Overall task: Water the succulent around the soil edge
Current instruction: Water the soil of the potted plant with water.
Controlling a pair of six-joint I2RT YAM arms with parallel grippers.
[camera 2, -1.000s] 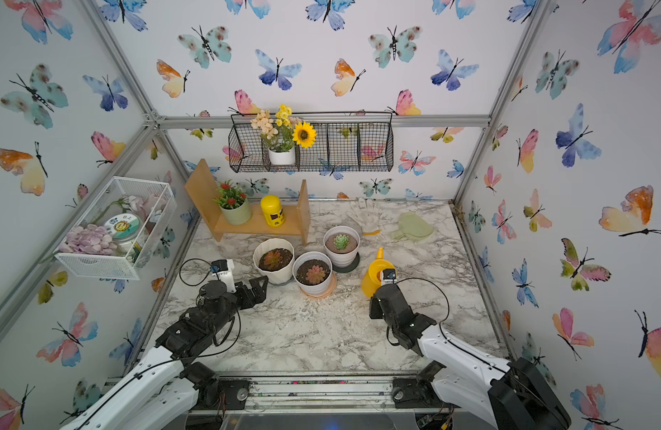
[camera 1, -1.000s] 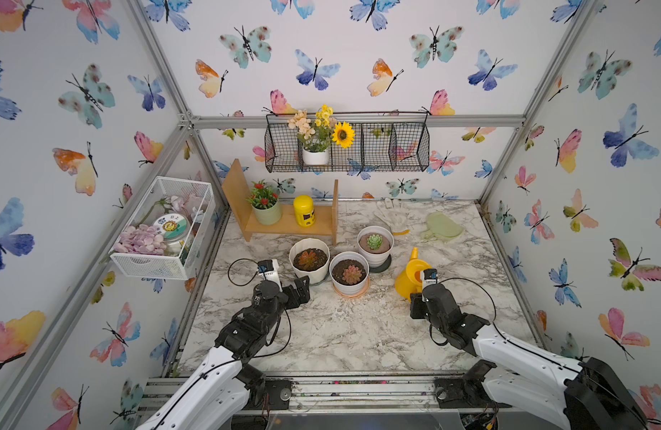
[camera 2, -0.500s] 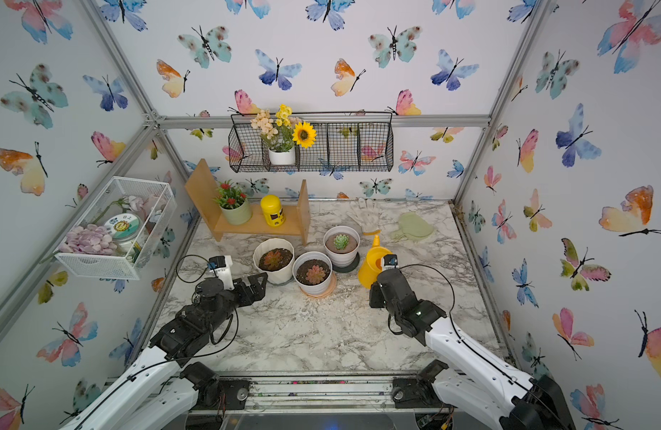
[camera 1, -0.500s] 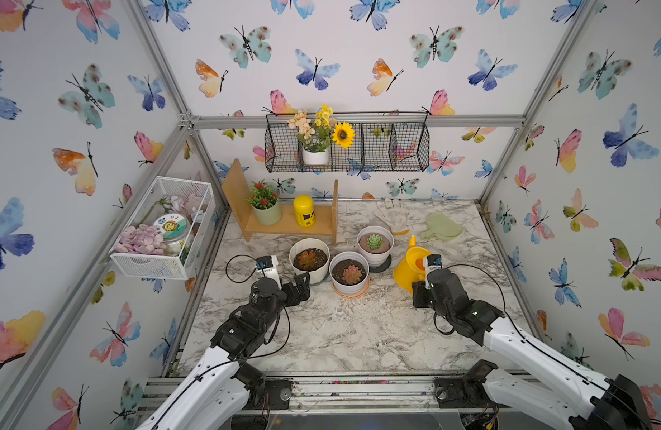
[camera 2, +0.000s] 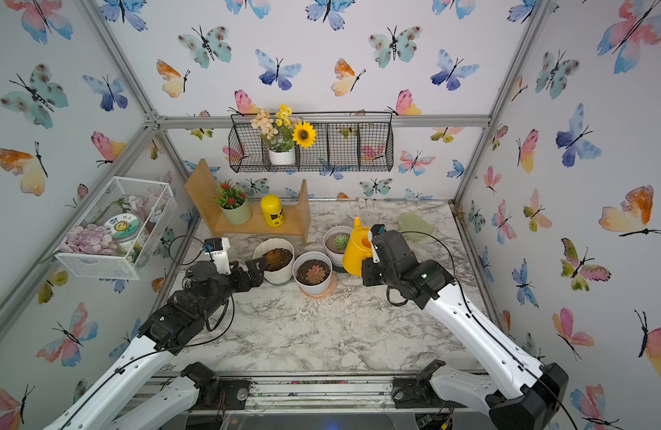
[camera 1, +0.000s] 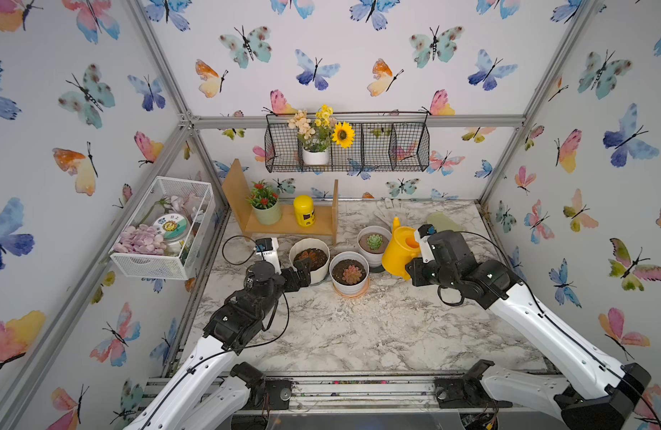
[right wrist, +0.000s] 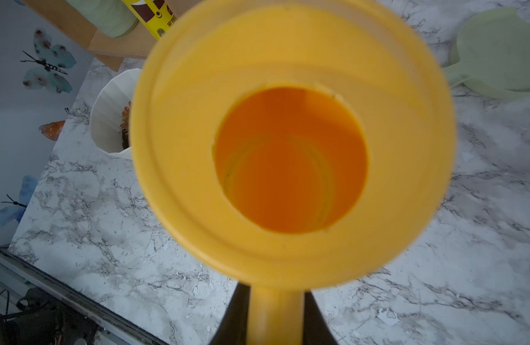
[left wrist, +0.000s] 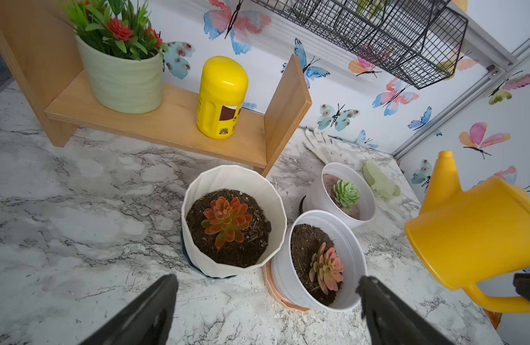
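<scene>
My right arm stretches forward with its elbow raised, right gripper [right wrist: 275, 316] clamped on the handle of the yellow plastic watering can [camera 1: 398, 253], apart from the small orange-red succulent [left wrist: 225, 219]. Its dark crumbly soil edge [left wrist: 198, 215] sits inside the ribbed cream-white pot [left wrist: 237, 179]. My left arm lies low, left gripper [left wrist: 268, 279] spread wide just beside that pot.

Bright, soft, even light all round; shadows on the table [camera 1: 358, 335] are faint. Both top views show wide-angle stretch toward the corners. In the right wrist view the can [right wrist: 290, 161], close before the right tool [right wrist: 275, 322], is blurred; the marble beyond looks sharper.
</scene>
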